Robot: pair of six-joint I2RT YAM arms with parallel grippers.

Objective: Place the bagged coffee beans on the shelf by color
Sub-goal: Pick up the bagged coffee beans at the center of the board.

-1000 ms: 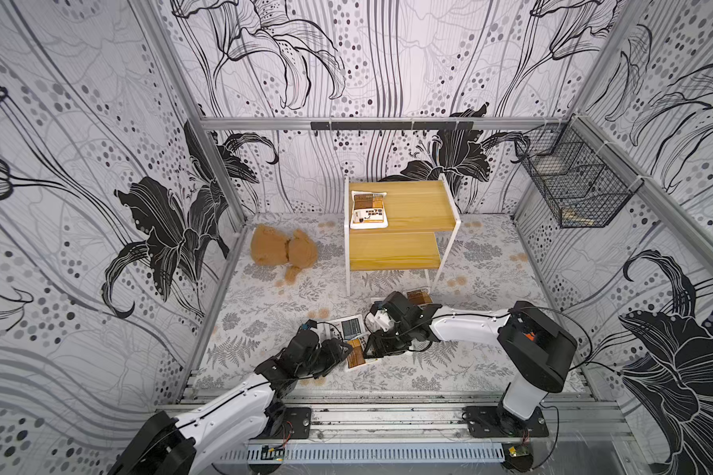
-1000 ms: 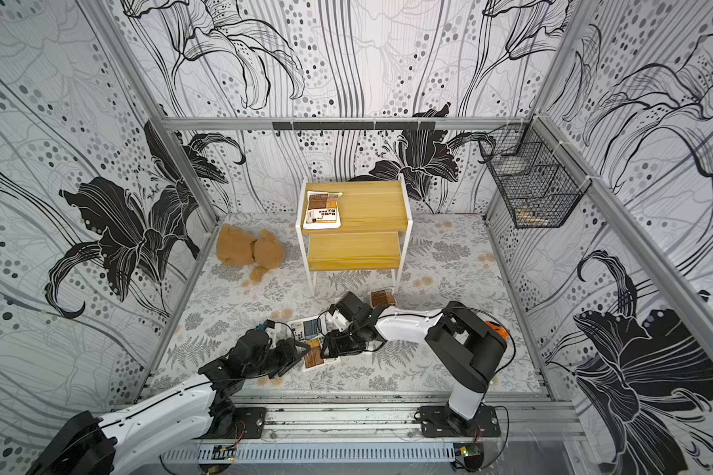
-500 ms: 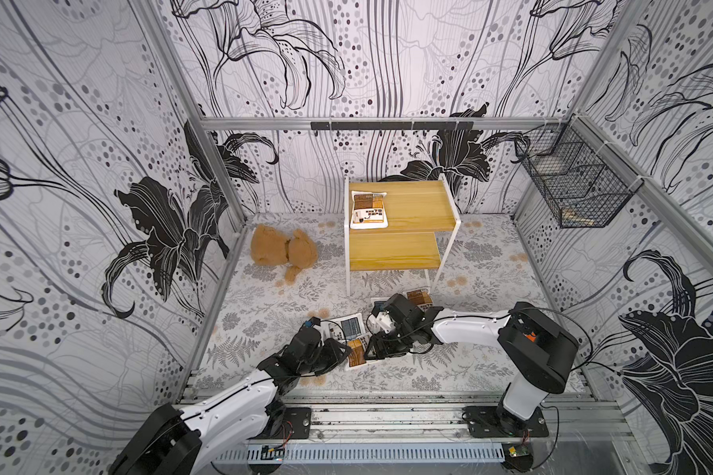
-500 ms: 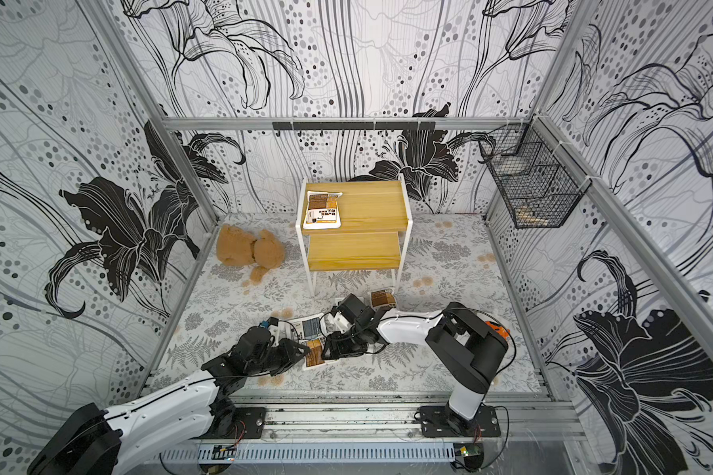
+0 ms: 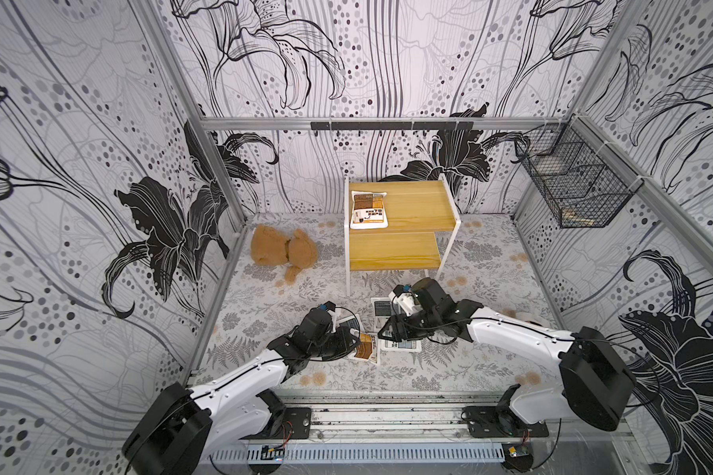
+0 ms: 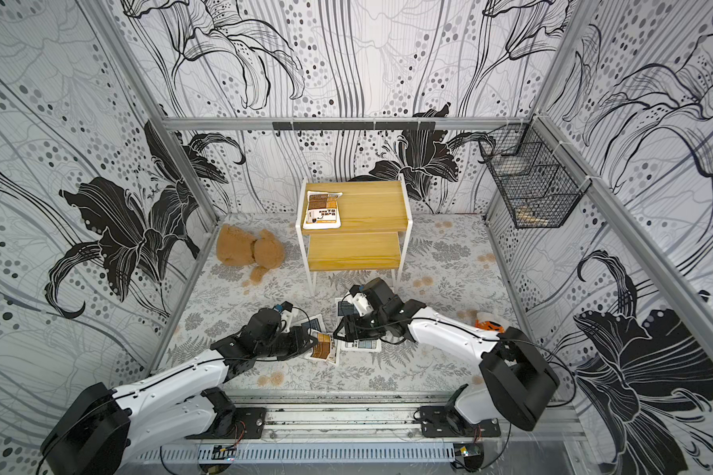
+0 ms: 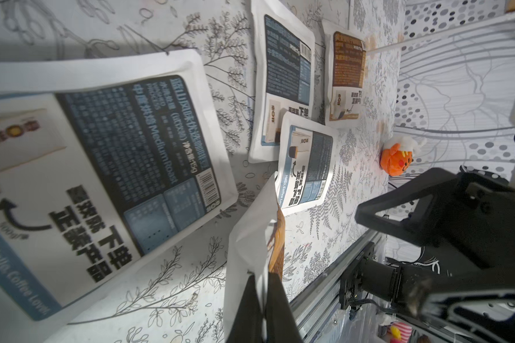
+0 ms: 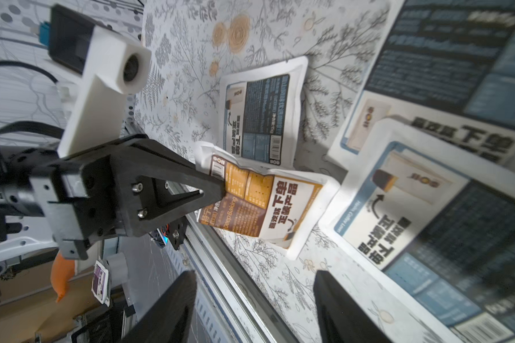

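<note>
Pinching the white end seam of a brown-panel pouch, the left gripper is clamped tight, its black fingers pressed flat on both faces of the bag. The gripped end is raised and the pouch stands tilted on edge. Its far end lies low over the floral floor mat, just beside a blue-panel pouch. In both top views this catch sits between the two arms, near the front rail. The right gripper hangs released, jaws wide apart with only mat showing between them, near the blue-panel pouch and holding nothing. That pouch overlaps a corner of a second blue pouch. A third blue pouch lies flat close under the left wrist camera. A second brown pouch lies flat on the mat farther off, beside the second blue one. The shelf stands mid-mat, clear of the back wall, a little beyond both grippers. A shelved brown pouch lies flat at the left end of its upper board. The lower board is bare wood. A teddy bear lies on the mat left of the shelf. A black wire basket hangs on the right wall. A small orange plush sits near the right wall.
</note>
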